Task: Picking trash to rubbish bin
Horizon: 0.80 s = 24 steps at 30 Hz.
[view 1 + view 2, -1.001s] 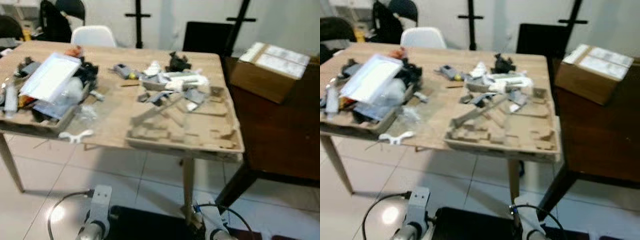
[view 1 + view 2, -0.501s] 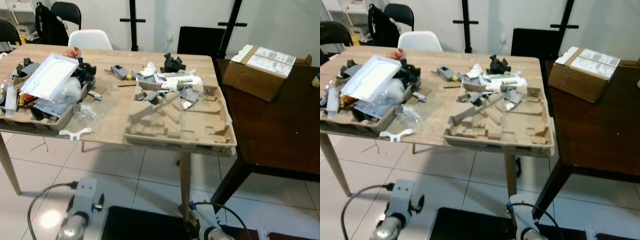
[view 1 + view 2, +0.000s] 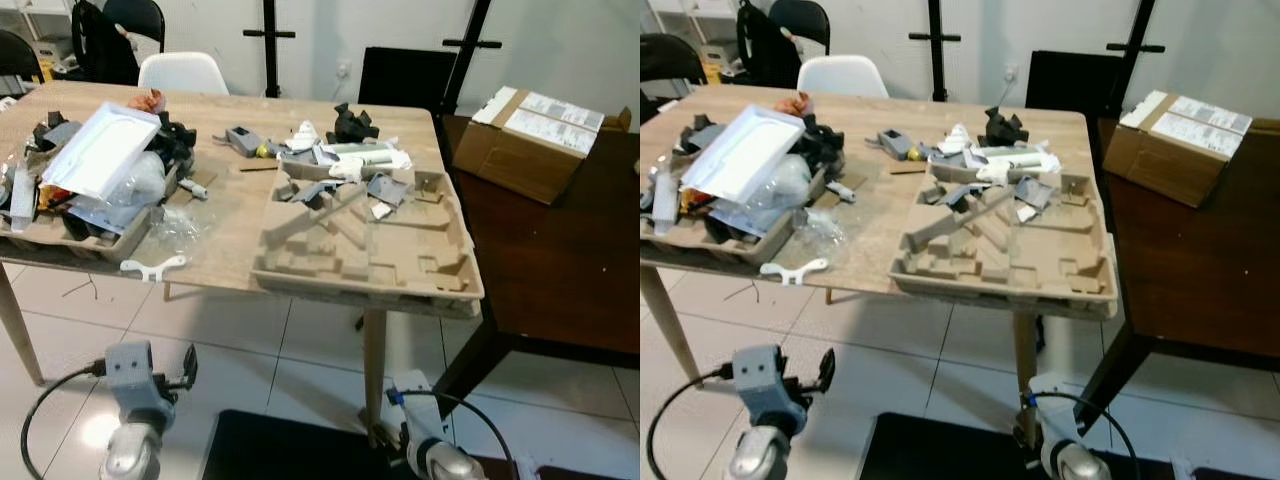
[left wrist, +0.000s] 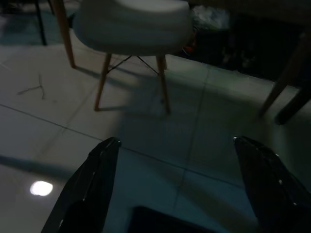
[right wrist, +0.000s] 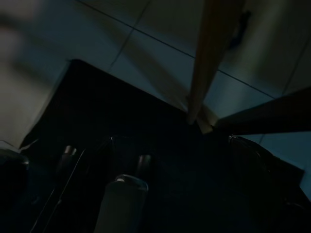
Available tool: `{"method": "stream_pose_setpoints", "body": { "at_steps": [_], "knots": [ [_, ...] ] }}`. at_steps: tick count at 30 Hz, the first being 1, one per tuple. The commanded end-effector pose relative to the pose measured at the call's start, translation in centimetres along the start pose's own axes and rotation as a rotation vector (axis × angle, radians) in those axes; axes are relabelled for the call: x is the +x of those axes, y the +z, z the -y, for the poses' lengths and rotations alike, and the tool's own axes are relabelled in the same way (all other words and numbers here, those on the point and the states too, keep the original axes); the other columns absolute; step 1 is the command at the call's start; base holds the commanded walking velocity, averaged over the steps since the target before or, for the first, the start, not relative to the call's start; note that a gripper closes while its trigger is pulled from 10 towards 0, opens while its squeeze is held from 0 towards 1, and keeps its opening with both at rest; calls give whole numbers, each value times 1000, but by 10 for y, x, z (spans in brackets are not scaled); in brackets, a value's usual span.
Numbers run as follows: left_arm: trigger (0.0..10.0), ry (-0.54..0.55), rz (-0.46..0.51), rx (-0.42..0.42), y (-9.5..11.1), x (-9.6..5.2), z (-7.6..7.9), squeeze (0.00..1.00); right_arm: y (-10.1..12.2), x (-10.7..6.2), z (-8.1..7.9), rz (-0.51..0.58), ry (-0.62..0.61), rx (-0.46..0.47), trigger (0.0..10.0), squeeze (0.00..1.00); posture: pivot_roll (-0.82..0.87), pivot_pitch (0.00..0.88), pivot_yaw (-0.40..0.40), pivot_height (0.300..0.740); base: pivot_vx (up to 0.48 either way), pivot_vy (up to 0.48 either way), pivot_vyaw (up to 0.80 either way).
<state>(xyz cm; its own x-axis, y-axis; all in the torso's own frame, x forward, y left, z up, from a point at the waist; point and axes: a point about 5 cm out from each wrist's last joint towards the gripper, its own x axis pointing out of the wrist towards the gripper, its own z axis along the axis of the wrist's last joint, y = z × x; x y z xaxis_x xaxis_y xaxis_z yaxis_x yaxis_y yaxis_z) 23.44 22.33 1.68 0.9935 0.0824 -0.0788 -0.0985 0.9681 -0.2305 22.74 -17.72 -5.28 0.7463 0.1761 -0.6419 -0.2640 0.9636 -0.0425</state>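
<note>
Trash covers the wooden table (image 3: 230, 215). A moulded brown pulp tray (image 3: 370, 250) with grey scraps lies at its front right. A second tray (image 3: 85, 225) at the front left holds a white plastic lid (image 3: 100, 150) and dark bits. Crumpled clear plastic (image 3: 175, 225) and a small white plastic piece (image 3: 150, 266) lie near the front edge. Both arms hang low in front of the table, the left arm (image 3: 130, 375) and the right arm (image 3: 425, 455). My left gripper (image 4: 176, 141) is open over floor tiles, holding nothing. My right gripper (image 5: 170, 138) is open in a dark view, beside a table leg (image 5: 211, 53).
A dark table (image 3: 560, 270) adjoins on the right and carries a cardboard box (image 3: 535, 130). A white chair (image 3: 182, 72) and black chairs stand behind the wooden table. A black mat (image 3: 290, 450) lies on the tiles at my feet.
The camera has shifted and the picture has sharpened. My left arm has swung out to the left at the bottom of the view. Things on the table have not moved.
</note>
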Motion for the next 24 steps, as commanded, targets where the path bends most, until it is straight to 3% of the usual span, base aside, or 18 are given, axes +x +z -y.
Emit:
{"method": "stream_pose_setpoints", "body": {
  "at_steps": [1, 7, 8, 11, 12, 13, 15, 16, 18, 24],
  "knots": [
    [10000, 58, 29, -150, 6, -4, -13, 1000, -1, -1, 1, 7, 9, -20, 10000, 0, 35, 98, -3, 740, 0, 0, 0],
    [10000, 78, 87, -285, 22, 1, -26, 1000, 4, 0, -3, 39, 46, -27, 10000, 0, 42, 99, -10, 740, 0, 0, 0],
    [10000, 41, 145, -387, 41, 10, -29, 365, 16, 3, -17, 99, 157, -42, 10000, 0, 43, 100, -9, 740, 0, 0, 0],
    [10000, 25, 162, -415, 47, 12, -29, 365, 19, 4, -22, 116, 201, -49, 10000, 0, 43, 100, -9, 740, 0, 0, 0],
    [10000, -7, 173, -441, 53, 17, -29, 0, 24, 5, -31, 131, 285, -64, 10000, 0, 41, 106, -5, 740, 0, 0, 0],
    [10000, -7, 173, -441, 53, 17, -29, 0, 24, 5, -31, 131, 285, -64, 10000, 0, 41, 106, -5, 740, 0, 0, 0],
    [10000, -60, 182, -463, 63, 26, -26, 0, 29, 4, -45, 148, 425, -91, 10000, 0, 36, 109, -3, 740, 0, 0, 0],
    [10000, -60, 182, -463, 63, 26, -26, 0, 29, 4, -45, 148, 425, -91, 10000, 0, 36, 109, -3, 740, 0, 0, 0],
    [10000, -103, 186, -450, 70, 34, -20, 0, 36, 3, -57, 167, 541, -130, 10000, 0, 37, 111, -4, 740, 0, 0, 0],
    [10000, -172, 168, -445, 77, 44, -8, 0, 53, 4, -68, 233, 602, -181, 10000, 0, 33, 113, -3, 740, 0, 0, 0]
  ]
}}
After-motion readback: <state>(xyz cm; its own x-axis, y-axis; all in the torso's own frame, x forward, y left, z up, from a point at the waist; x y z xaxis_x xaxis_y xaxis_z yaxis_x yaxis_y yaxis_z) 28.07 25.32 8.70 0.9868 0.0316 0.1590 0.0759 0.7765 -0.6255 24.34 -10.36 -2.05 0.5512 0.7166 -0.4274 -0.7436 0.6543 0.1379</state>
